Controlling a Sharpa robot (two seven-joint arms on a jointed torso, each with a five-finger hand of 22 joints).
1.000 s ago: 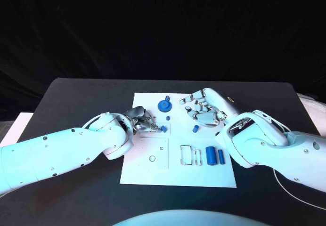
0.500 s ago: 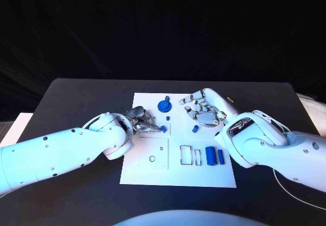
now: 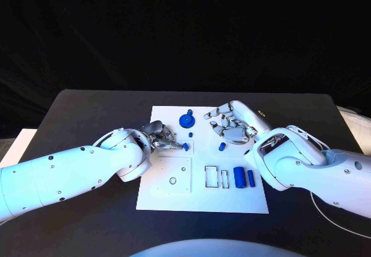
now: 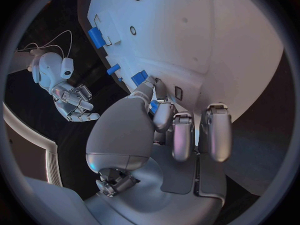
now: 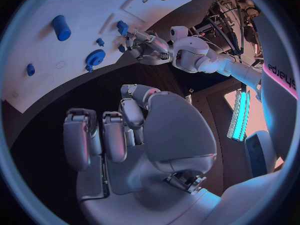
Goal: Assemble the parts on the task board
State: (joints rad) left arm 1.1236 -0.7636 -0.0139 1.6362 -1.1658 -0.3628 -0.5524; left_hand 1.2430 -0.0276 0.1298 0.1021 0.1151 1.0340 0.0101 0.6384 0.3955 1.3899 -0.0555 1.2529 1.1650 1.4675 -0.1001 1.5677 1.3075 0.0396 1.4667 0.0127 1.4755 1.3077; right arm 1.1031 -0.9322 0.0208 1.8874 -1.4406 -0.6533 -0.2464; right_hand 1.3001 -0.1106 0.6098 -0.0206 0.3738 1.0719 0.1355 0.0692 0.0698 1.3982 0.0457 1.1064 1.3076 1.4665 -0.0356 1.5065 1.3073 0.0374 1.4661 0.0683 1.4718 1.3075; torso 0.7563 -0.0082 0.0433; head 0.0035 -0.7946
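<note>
Board (image 3: 202, 201): white plate in the middle of the black table (image 3: 93, 112); all places below are given from it.
Small part (image 3: 185, 145): blue piece at the left hand's fingertips, over the board's left-middle area; in the left wrist view it shows as a blue bit (image 4: 154, 106) between thumb and a finger.
Left hand (image 3: 161, 138): over the board's left edge, fingers curled in, pinching the small part.
Gear (image 3: 186, 120): blue toothed wheel near the board's far edge, about mid-width; also in the right wrist view (image 5: 95, 58).
Peg (image 3: 222, 145): short blue piece in the board's right-middle area, just beside the right hand.
Cylinder (image 3: 239, 176): larger blue piece at the board's right side, nearer the robot, with a slimmer blue bar (image 3: 251, 179) just beside it.
Right hand (image 3: 232, 124): above the board's far right part, fingers apart and lightly bent, holding nothing.
Slots (image 3: 216, 177): dark-outlined rectangles in the board, just left of the cylinder.
</note>
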